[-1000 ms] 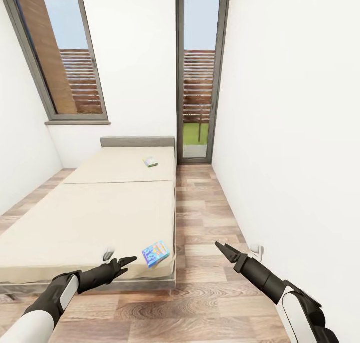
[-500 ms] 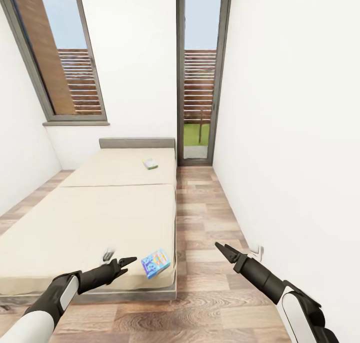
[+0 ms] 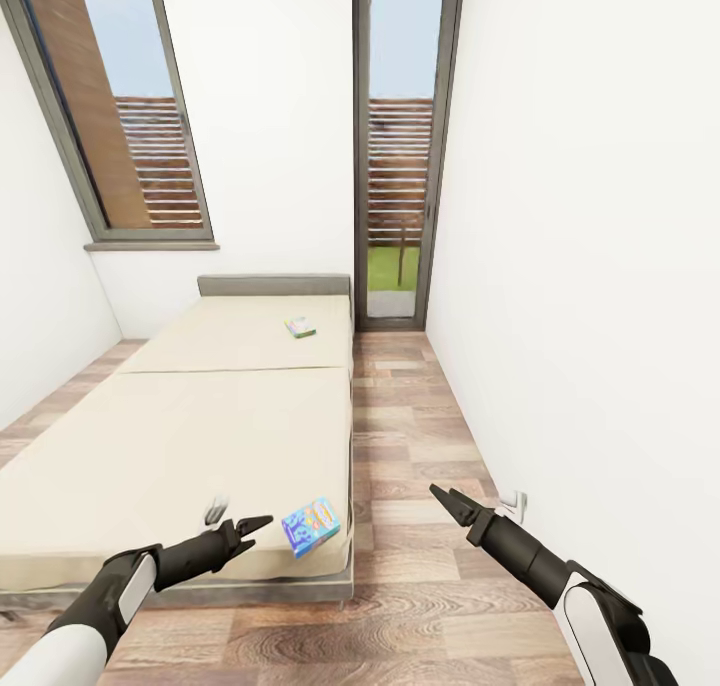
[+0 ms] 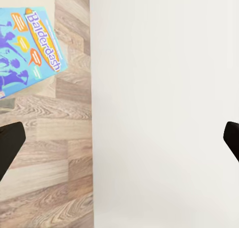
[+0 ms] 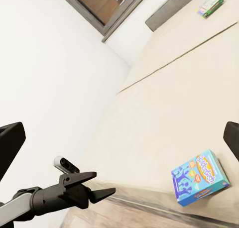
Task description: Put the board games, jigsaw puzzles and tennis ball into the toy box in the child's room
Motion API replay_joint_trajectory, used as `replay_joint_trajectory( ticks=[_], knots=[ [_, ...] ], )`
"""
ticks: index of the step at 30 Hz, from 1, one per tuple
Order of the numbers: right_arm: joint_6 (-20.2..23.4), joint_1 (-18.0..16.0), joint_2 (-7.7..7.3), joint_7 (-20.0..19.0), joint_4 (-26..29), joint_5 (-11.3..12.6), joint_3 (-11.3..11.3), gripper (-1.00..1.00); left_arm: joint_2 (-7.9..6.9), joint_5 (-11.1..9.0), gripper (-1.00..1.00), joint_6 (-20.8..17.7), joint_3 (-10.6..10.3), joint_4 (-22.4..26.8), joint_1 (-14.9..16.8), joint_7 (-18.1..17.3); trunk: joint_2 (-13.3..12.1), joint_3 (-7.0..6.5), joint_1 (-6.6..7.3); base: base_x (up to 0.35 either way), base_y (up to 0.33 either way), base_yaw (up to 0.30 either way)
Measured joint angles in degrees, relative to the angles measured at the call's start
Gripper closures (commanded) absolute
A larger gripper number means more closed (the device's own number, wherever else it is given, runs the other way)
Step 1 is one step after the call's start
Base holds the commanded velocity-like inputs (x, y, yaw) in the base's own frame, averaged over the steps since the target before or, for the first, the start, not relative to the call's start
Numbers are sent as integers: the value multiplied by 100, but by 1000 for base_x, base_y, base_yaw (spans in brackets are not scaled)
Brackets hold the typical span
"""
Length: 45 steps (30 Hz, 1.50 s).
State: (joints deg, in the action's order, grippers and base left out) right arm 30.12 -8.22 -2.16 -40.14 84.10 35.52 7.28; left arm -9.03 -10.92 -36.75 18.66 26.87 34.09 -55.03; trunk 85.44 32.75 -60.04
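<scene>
A blue Balderdash board game lies at the near right corner of the beige bed, right at its edge. A second, greenish board game rests far up the bed near the grey headboard. My left gripper hovers over the bed's near end, a short way left of the blue box, open and holding nothing. The right gripper hangs above the floor on the bed's right side, also open with nothing in it. The left gripper appears in the right wrist view too.
A wood-floor aisle runs between the bed and the white right wall to a tall glass door. A window is in the far wall above the headboard, and a white wall borders the bed's left side.
The whole picture has shifted slightly as the camera moved, so the blue box sits a little lower in view. Both arms keep the same pose.
</scene>
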Motion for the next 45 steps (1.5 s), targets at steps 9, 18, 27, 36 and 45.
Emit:
replay_joint_trajectory(
  ticks=[9, 18, 27, 36, 45],
  knots=[
    [1, 0, 3, -1, 0, -5, 0, -100, -35, -11, -100, 14, 224, -421, -3, -14, 361, 162, -198, 0, 0, 0],
    [-3, 0, 0, -7, 0, 9, 5, -100, -95, -13, -100, 15, 621, -547, -3, -15, 722, 323, -395, 0, 0, 0],
    [10, 0, 5, 5, 0, -21, 3, -100, -109, 5, -100, 20, 671, -557, -3, -15, 1083, 485, -593, 0, 0, 0],
    [-5, 0, -3, -20, 0, 4, 12, -100, -109, 12, -100, 23, 673, -557, -3, -10, 1444, 647, -791, 0, 0, 0],
    [-7, 0, -3, -33, 0, 0, 14, -100, -88, 33, -100, 41, 645, -557, -3, 51, 1805, 808, -989, 0, 0, 0]
  ],
)
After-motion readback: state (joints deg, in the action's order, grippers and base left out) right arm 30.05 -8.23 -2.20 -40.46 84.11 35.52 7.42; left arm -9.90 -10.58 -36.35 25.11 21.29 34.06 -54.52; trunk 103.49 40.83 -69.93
